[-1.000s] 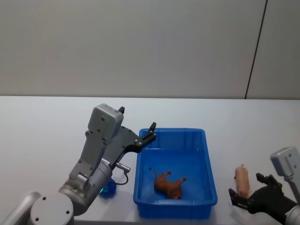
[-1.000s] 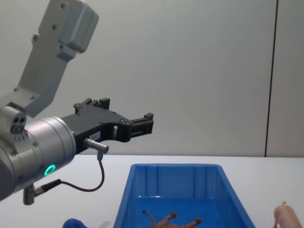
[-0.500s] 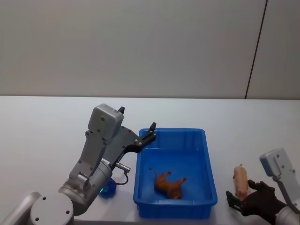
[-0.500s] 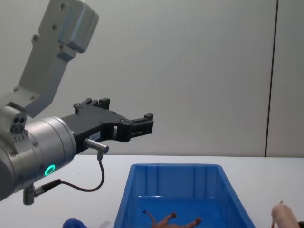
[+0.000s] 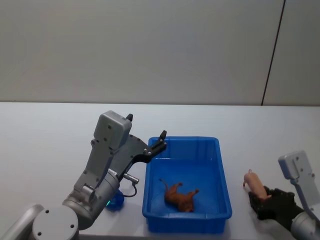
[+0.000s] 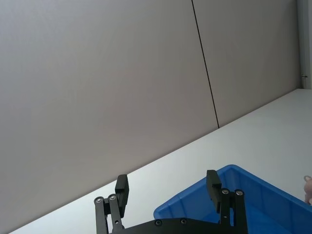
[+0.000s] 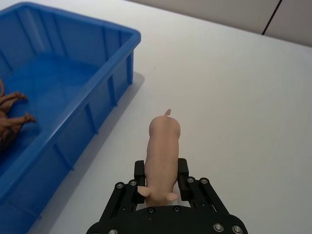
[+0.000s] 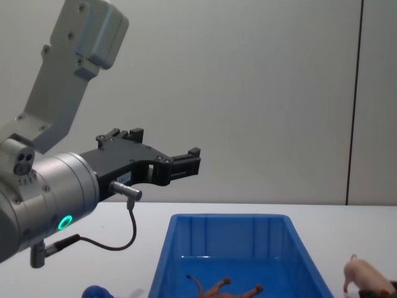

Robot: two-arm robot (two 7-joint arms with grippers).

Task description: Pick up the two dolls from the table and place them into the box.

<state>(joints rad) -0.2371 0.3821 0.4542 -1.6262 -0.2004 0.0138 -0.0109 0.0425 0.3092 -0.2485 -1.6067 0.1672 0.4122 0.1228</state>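
Within the right tool (image 7: 162, 171), the pig (image 7: 163, 139) sits half-hidden.

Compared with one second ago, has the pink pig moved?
Yes. The right gripper now holds the pink pig in its jaws, and it has shifted closer to the blue box.

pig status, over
Right end effector shut on pig, right of box. Left end effector open, high near box's far-left corner. Brown doll in box. Nothing between pig and box.

Counts: one table (image 5: 45, 145), one blue box (image 5: 192, 141) and three dolls are showing: one brown animal (image 5: 180, 196), one pink pig (image 5: 255, 184), one blue toy (image 5: 117, 202).
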